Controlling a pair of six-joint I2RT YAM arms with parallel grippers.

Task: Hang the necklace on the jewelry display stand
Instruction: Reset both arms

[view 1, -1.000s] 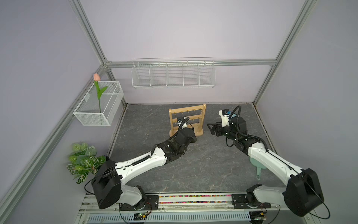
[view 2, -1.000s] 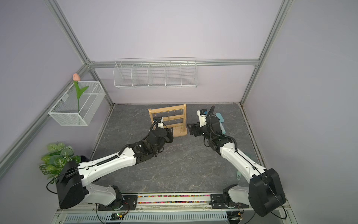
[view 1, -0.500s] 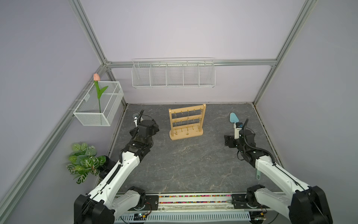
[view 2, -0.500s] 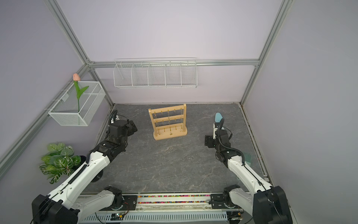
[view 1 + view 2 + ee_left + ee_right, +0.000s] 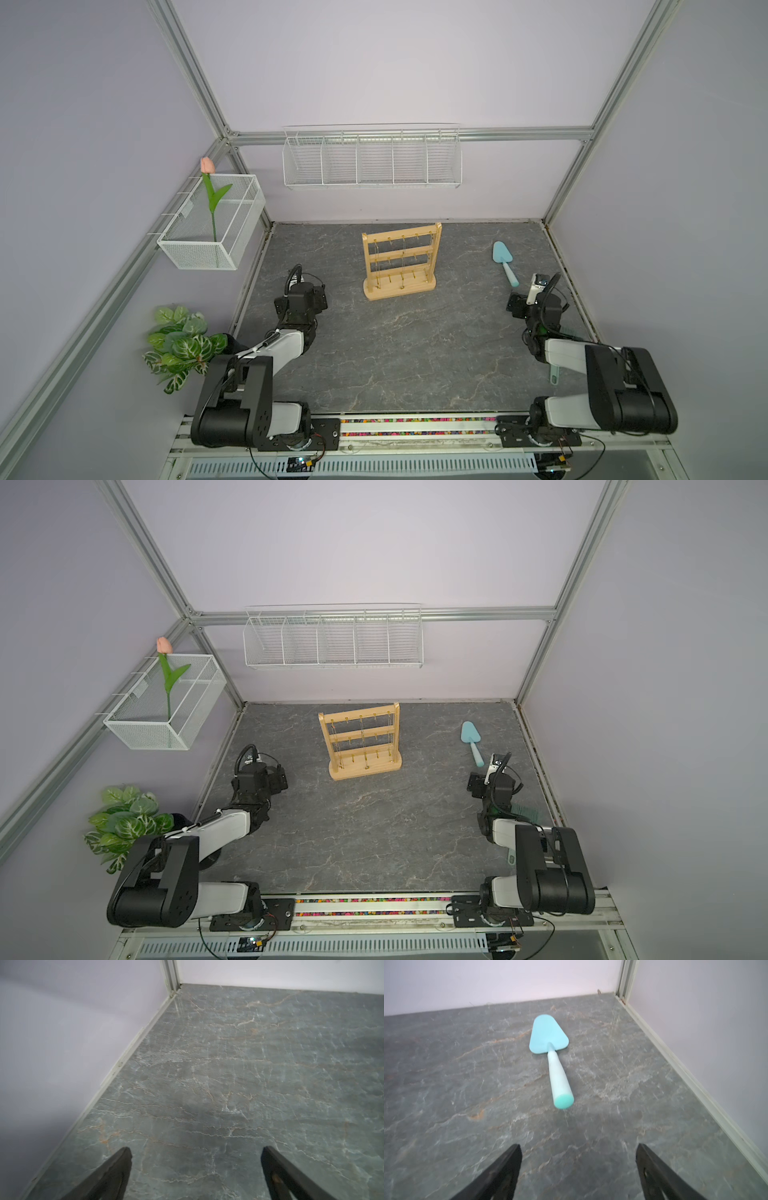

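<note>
The job looks finished: thin chains, seemingly the necklace (image 5: 403, 259), hang on the wooden stand (image 5: 399, 289) at the far middle, while the left gripper (image 5: 195, 1150) and right gripper (image 5: 578, 1147), both spread wide and empty, sit well apart from it at near left and right.

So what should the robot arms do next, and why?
Probably just fold both arms down to rest and touch nothing. The left gripper and right gripper are both open and empty, well away from the jewelry display stand. A thin chain that looks like the necklace hangs on it, so the hanging seems done.
</note>
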